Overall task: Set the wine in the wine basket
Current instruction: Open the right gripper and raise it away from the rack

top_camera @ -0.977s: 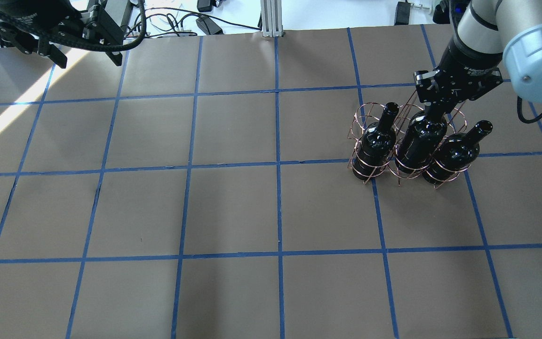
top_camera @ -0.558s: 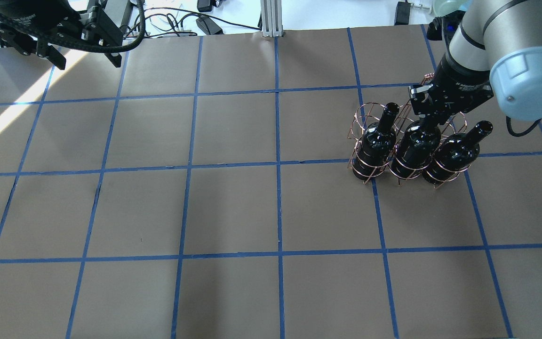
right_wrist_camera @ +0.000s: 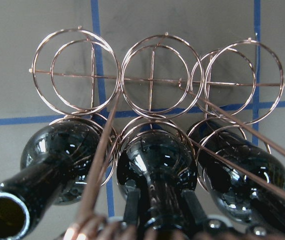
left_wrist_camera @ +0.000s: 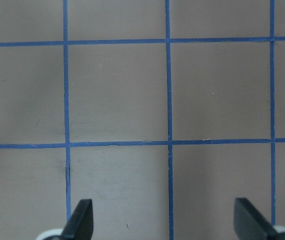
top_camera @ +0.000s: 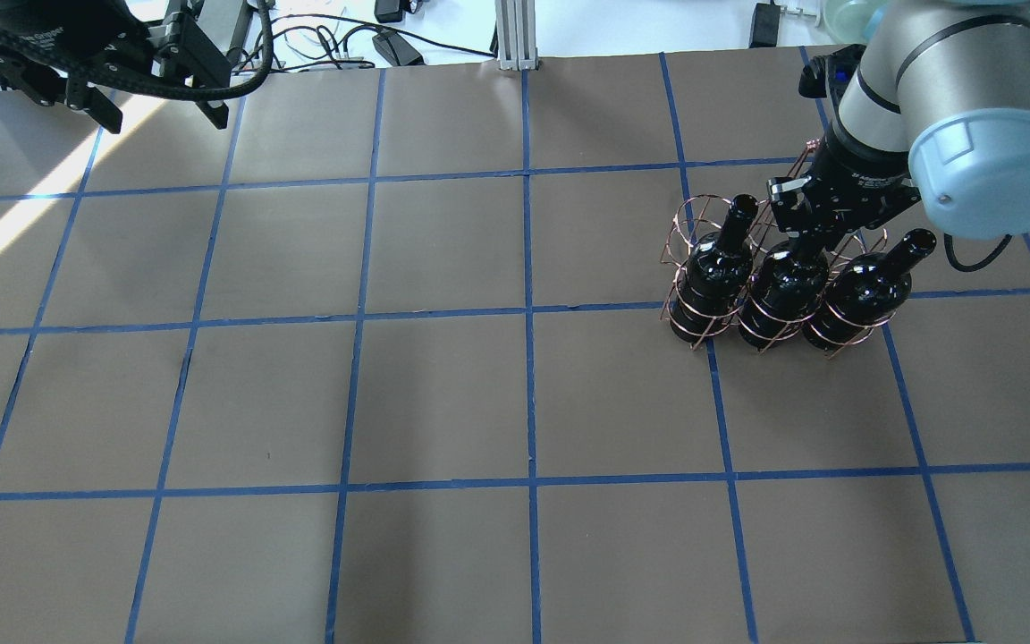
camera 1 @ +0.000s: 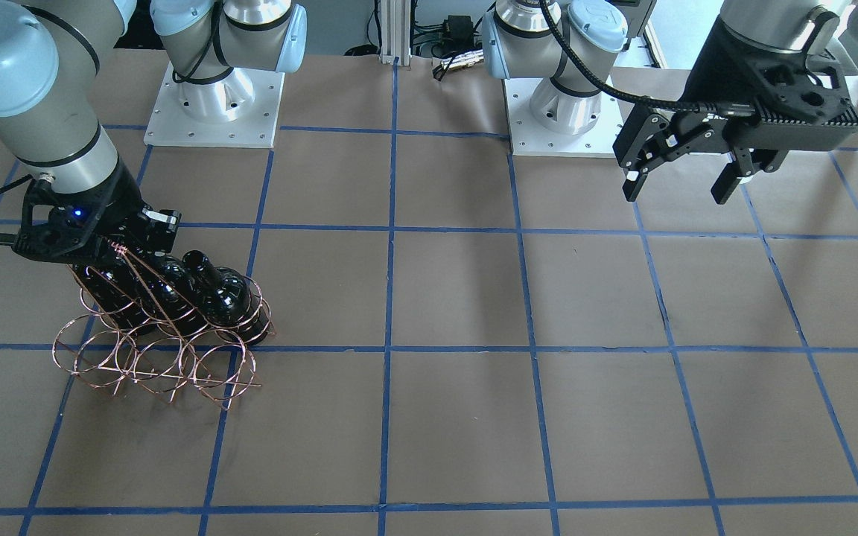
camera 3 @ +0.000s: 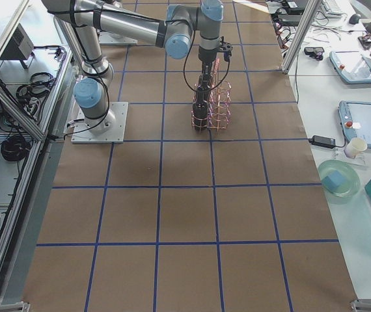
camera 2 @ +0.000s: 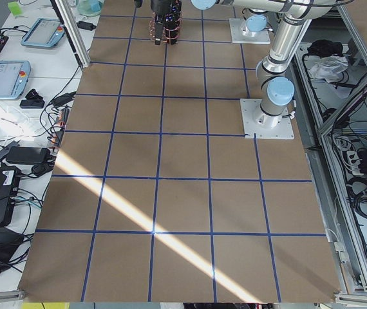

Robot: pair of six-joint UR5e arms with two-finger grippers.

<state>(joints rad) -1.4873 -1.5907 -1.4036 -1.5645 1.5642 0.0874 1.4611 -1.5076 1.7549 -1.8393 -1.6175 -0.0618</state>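
The copper wire wine basket (top_camera: 687, 217) stands at the right of the table in the top view and at the left in the front view (camera 1: 138, 365), and also shows in the right wrist view (right_wrist_camera: 77, 70). Three dark wine bottles stand in its row nearest the robot. My right gripper (top_camera: 808, 234) is shut on the neck of the middle bottle (top_camera: 783, 286), which sits low in the middle ring (right_wrist_camera: 157, 160); my fingers (right_wrist_camera: 131, 200) flank its neck. The other bottles (top_camera: 716, 268) (top_camera: 864, 286) stand in the rings on either side. The far row of rings is empty. My left gripper (top_camera: 164, 116) is open and empty, high at the far left (camera 1: 673, 195).
The basket's slanted handle wires (right_wrist_camera: 102, 150) run close beside my right gripper and the bottle necks. The brown table (top_camera: 443, 402) carries a grid of blue tape. The left wrist view shows only table under the open left gripper (left_wrist_camera: 165, 220).
My right gripper has moved down with the middle bottle, which has sunk deeper into its ring, level with the other two. The left arm has hardly moved.
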